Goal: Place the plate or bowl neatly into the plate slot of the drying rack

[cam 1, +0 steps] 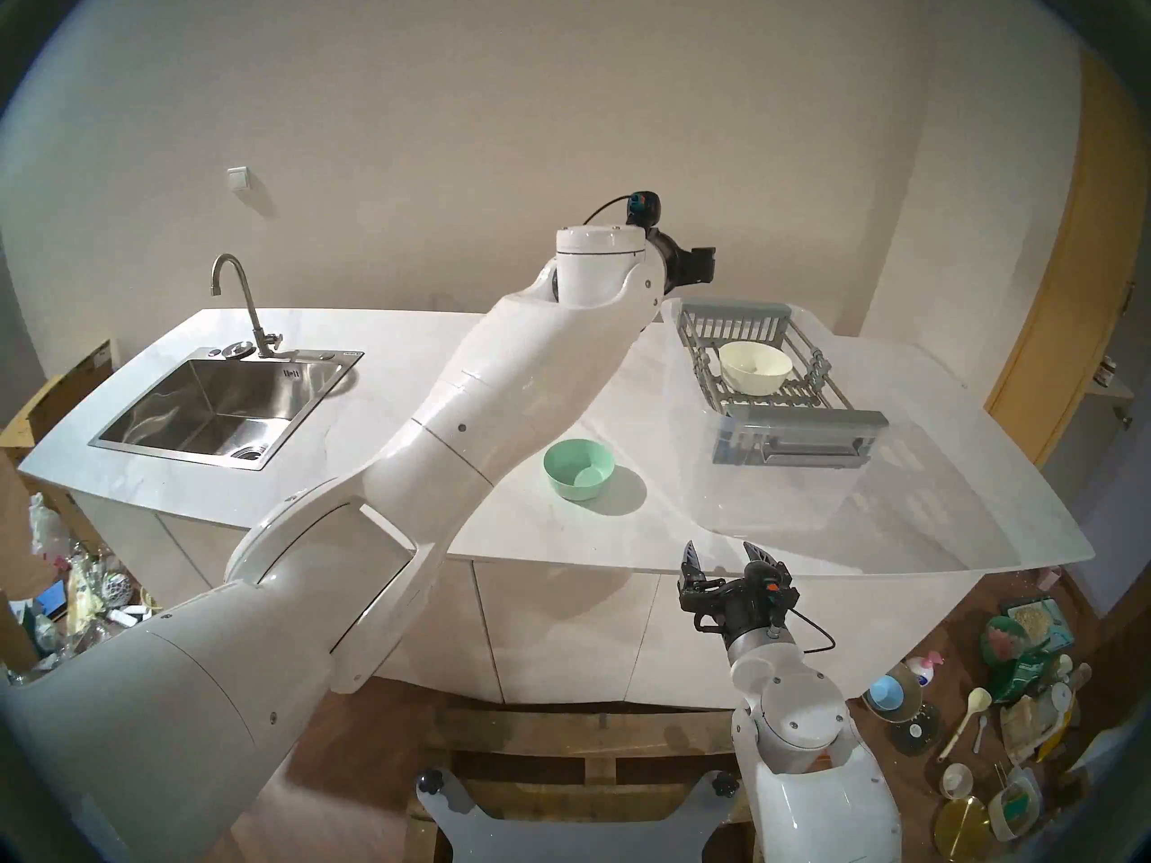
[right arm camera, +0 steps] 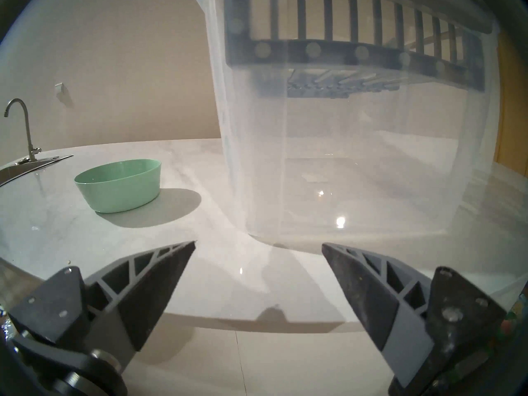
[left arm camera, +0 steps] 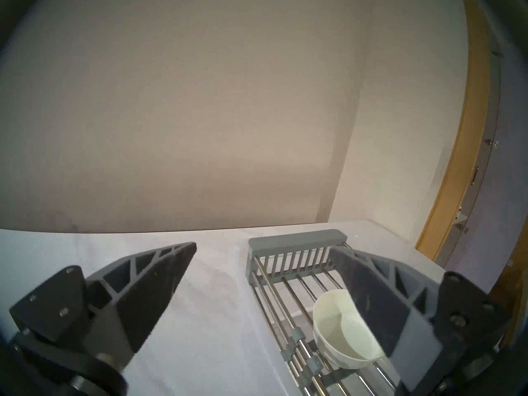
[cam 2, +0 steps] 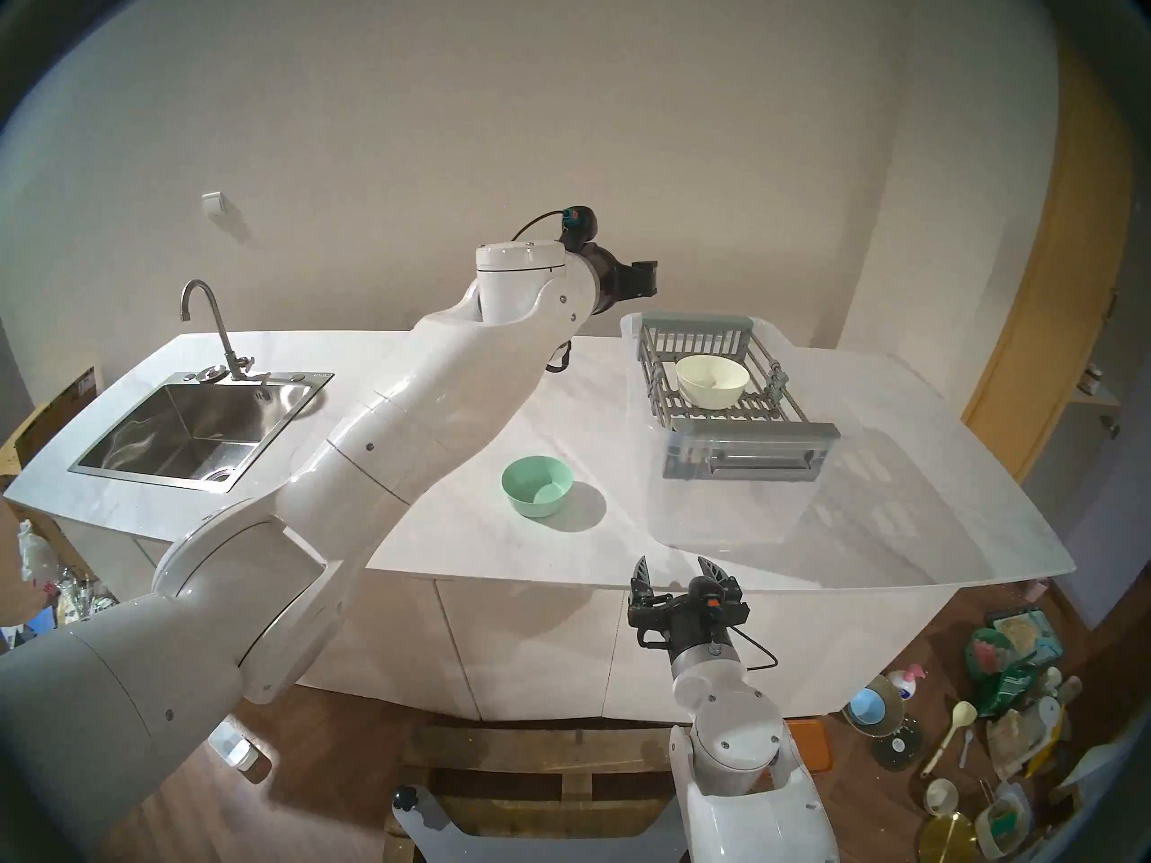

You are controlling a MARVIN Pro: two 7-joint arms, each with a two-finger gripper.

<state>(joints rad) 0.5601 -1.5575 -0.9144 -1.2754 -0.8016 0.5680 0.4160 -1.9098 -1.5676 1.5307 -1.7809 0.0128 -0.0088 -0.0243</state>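
A cream bowl [cam 1: 755, 366] lies tilted inside the grey drying rack [cam 1: 803, 418], resting on the toothed bars of the plate slot [cam 1: 803, 396]. The rack sits across the top of a clear plastic tub [cam 1: 778, 507]. A green bowl [cam 1: 579, 468] stands upright on the white counter, left of the tub. My left gripper [cam 1: 701, 265] is raised just left of the rack's far end; the left wrist view shows it open [left arm camera: 261, 249] and empty, with the cream bowl [left arm camera: 340, 338] below it. My right gripper [cam 1: 725, 556] is open and empty at the counter's front edge, facing the tub [right arm camera: 371, 158] and the green bowl [right arm camera: 118, 184].
A steel sink [cam 1: 212, 407] with a faucet [cam 1: 240, 295] is set in the counter's left part. My left arm stretches over the counter's middle. Dishes and packets litter the floor at right [cam 1: 1009, 687]. A wall is behind the counter.
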